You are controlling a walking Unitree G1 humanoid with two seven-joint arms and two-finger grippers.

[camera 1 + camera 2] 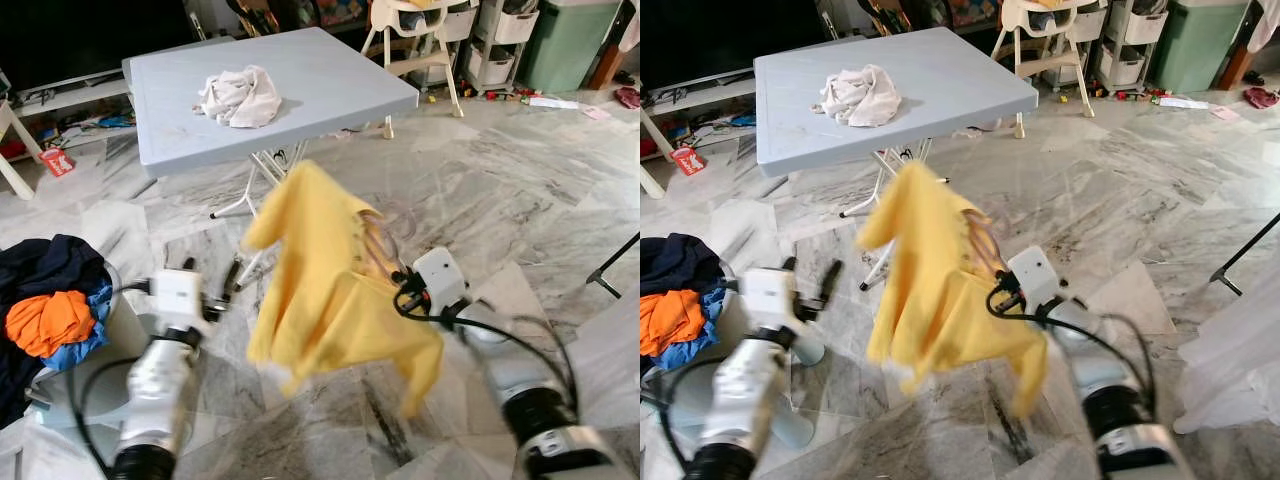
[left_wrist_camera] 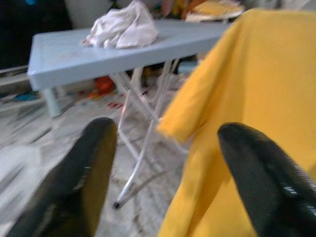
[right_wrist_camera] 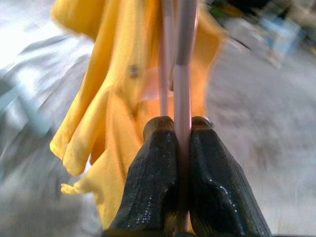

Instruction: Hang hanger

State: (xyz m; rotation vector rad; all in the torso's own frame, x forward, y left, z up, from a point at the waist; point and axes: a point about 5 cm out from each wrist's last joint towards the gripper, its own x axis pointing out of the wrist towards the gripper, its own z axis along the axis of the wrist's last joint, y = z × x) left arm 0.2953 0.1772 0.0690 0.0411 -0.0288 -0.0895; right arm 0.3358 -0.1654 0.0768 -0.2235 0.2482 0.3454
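A pale pink hanger [image 3: 180,64] carrying a yellow shirt [image 1: 320,290] hangs in the air in front of you, below the near edge of a grey folding table [image 1: 330,85]. Your right gripper [image 3: 181,129] holds it, both black fingers pressed shut on the thin hanger bar, and the shirt drapes down toward the marble floor [image 1: 500,200]. Your left gripper [image 2: 163,143] floats just beside the shirt's sleeve with its fingers spread wide and holding nothing. A crumpled white cloth [image 1: 238,96] sits on the tabletop, and a pile of dark, orange and blue laundry [image 1: 50,300] lies at your far left. The grip is narrow, on a slim bar, so a quick swing could probably twist the hanger between the fingers or slide the shirt off one shoulder. The dangling hem could also snag the table legs [image 1: 262,170] if you move forward low.
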